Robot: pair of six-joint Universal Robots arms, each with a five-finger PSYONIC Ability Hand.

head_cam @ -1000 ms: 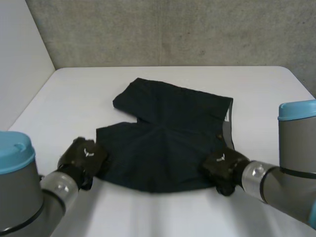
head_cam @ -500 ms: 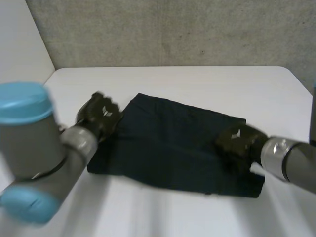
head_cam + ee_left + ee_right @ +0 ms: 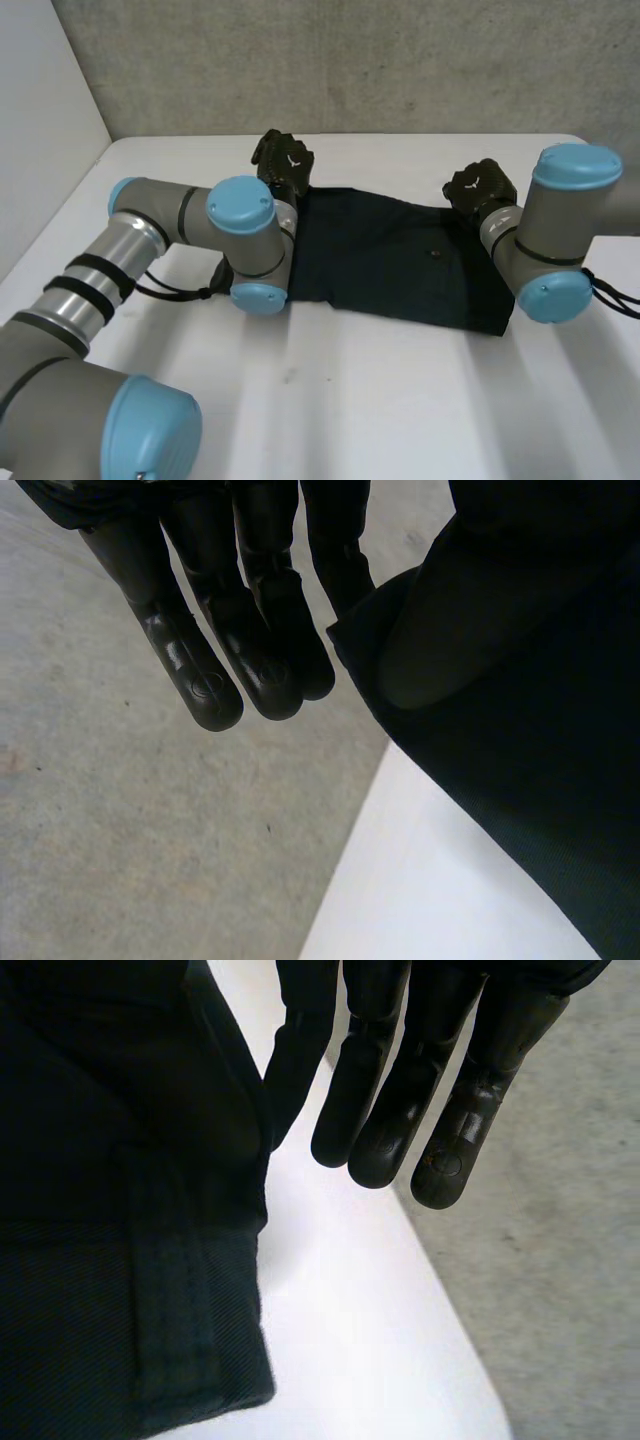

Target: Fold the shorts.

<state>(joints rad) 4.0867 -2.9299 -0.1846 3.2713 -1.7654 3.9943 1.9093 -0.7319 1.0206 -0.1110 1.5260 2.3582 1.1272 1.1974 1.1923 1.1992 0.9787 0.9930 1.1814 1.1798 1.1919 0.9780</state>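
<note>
On the white desk (image 3: 400, 400), toward its far side, the shorts (image 3: 390, 260) lie as a dark flat band running across between my two arms, apparently already doubled over once. They look like soft, light woven cloth: limp, with no stiffness of their own, sagging wherever they are not held. The thick hemmed edge seen in the right wrist view gives the firmest purchase, so I would take them at the corners and along that seam, never mid-panel.

The left robot hand (image 3: 283, 162) sits at the far left corner of the shorts. Its outer fingers (image 3: 215, 680) are straight and bare, while the inner one meets the cloth edge over what I judge to be the thumb, a light pinch. The right robot hand (image 3: 480, 186) is at the far right corner with its fingers (image 3: 440, 1160) likewise, the nearest one closing on the fabric.
</note>
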